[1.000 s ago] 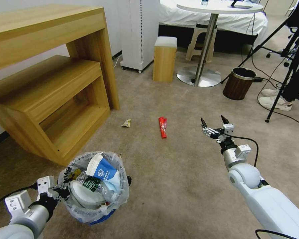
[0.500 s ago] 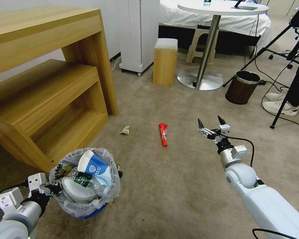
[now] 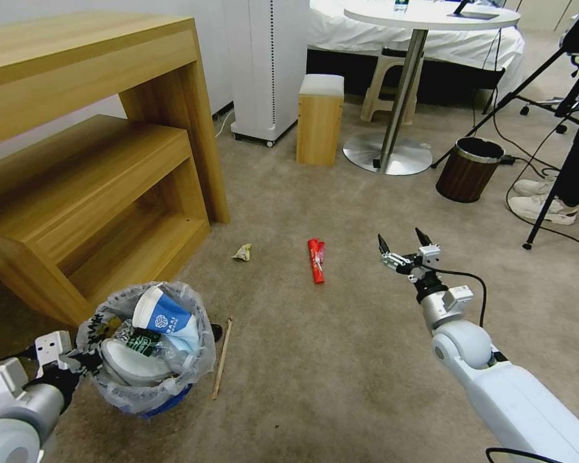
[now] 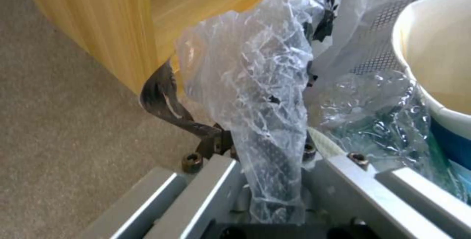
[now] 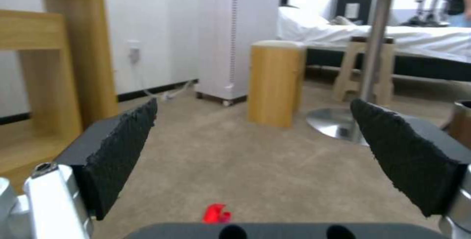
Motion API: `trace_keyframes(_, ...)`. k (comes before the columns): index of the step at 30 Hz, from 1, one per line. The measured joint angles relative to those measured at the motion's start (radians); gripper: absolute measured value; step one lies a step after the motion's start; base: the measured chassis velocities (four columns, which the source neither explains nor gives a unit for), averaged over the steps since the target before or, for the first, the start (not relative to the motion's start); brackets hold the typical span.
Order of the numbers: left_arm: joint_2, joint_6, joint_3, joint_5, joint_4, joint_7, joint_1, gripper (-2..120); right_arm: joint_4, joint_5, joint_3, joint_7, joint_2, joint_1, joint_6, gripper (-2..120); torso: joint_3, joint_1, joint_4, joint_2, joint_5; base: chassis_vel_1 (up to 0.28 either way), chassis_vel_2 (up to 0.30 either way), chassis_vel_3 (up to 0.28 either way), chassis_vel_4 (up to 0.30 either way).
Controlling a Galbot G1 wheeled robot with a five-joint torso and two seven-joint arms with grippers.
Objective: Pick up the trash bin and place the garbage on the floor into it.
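Note:
The trash bin, blue with a crinkled plastic liner, is at the lower left, close to the beige floor. It holds a blue-white paper cup, a white slipper and a green-label bottle. My left gripper is shut on its lined rim. Garbage lies on the carpet: a wooden stick just right of the bin, a red packet and a small crumpled wrapper farther ahead. My right gripper hangs open to the right of the packet, its black pads wide apart.
A wooden shelf unit stands at the left, close behind the bin. Farther off are a white appliance, a small wooden stool, a round table's base, a dark brown bin and tripod legs with cables.
The view first shifted as the camera moved. Since then my left gripper has drawn the bin leftward, uncovering the wooden stick. The right gripper has eased slightly left and back, still open.

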Motion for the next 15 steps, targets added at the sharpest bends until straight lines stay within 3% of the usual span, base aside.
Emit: trace_keyframes(15,0.004,0.0,-0.023,-0.009,-0.013,0.0,0.018,1,0.039,-0.011,-0.034,-0.032,-0.006,-0.013,0.001,100,0.0,0.0,0.0,0.0,-0.0006,0.0,0.0,0.0,0.0)
